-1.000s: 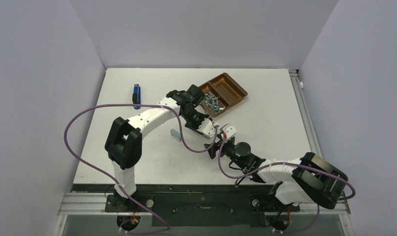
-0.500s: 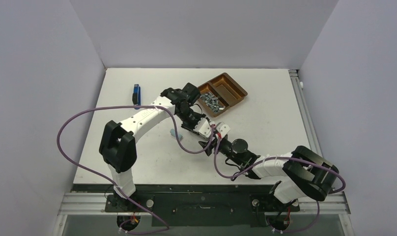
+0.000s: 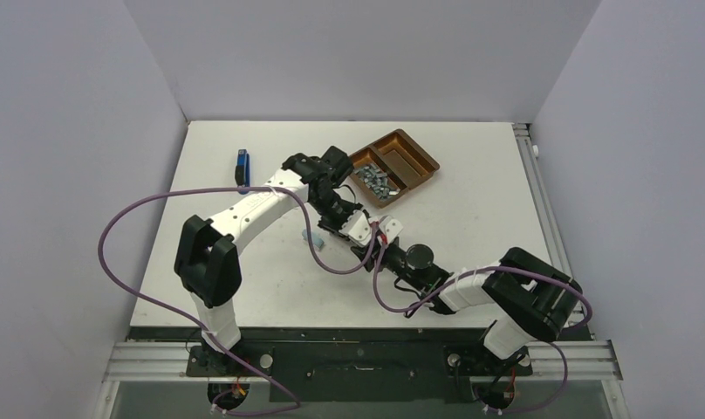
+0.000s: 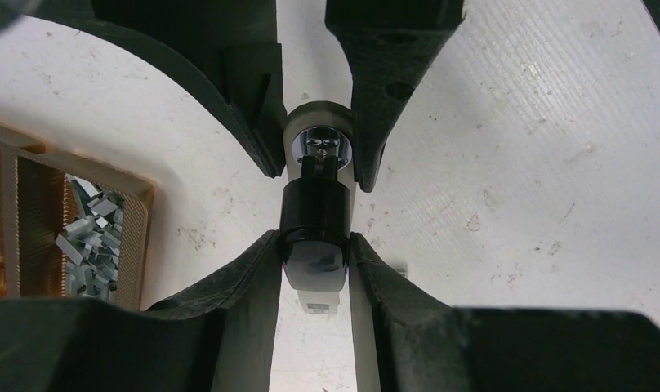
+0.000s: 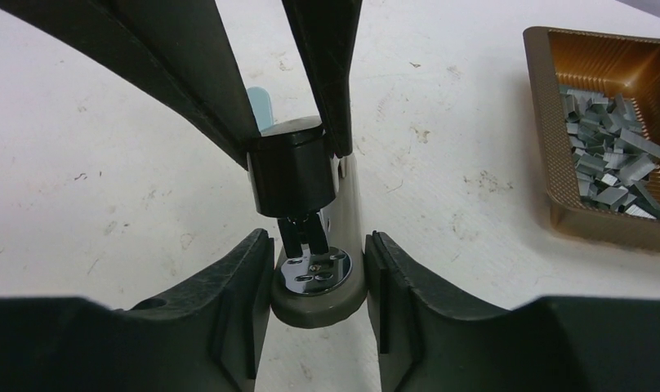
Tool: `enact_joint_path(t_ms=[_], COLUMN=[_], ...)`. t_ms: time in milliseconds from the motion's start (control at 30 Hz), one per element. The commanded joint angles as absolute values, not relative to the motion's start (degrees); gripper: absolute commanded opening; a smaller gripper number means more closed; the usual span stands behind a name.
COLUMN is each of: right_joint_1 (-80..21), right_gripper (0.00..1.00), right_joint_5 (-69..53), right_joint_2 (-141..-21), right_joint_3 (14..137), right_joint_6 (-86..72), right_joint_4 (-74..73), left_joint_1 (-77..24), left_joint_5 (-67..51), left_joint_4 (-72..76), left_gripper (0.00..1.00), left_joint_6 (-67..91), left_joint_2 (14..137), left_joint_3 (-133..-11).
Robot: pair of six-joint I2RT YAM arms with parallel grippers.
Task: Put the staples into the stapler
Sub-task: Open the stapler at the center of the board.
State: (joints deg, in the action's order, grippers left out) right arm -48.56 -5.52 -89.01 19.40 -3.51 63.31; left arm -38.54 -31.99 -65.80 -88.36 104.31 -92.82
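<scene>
The left claw point(image 4: 314, 249) pinches the black top of the black-and-beige stapler point(image 4: 314, 216) over the white worktop point(image 3: 471, 201), and the right claw point(image 5: 318, 245) is closed on the sides of its beige base. The small silvery-grey metal staples point(image 5: 608, 163) lie heaped in one compartment of the brown ridged tray point(image 5: 547, 122), near the stapler but apart from it.

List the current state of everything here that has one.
Stapler, clamped from both ends; whether its top is open, cannot tell.
Left gripper, shut on the black top.
Right gripper, shut on the beige base.
Staples, loose pile in the tray, none picked up.
</scene>
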Motion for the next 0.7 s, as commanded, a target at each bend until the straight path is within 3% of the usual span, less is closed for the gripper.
enact_joint_path(t_ms=[0,67,133,667], right_joint_1=[-47.7,-47.8,-47.8,-50.2], right_gripper=[0.31,0.21,0.18,0.14], right_joint_5=[-6.3,-6.5,-6.1,-0.5], right_joint_2=[-90.1,-90.1,-89.9,-89.0], right_joint_3=[21.5,21.1,19.6,10.6], right_joint_6=[-3.6,-4.1,-5.2,-11.9], right_joint_4=[66.1,65.3,65.8,68.6], left_joint_1=[-39.0,-39.0,-38.7,-25.6], left_joint_5=[-38.0,-38.2,-38.1,-36.8], left_joint_4=[-68.2,-68.4,-68.1,-58.6], left_gripper=[0.1,0.09,0.09,0.08], left_joint_6=[-90.8,-90.1,-89.6,-81.6], left_joint_2=[100.5,100.8,100.8,105.1], left_joint_3=[-97.0,-97.6,-97.7,-101.9])
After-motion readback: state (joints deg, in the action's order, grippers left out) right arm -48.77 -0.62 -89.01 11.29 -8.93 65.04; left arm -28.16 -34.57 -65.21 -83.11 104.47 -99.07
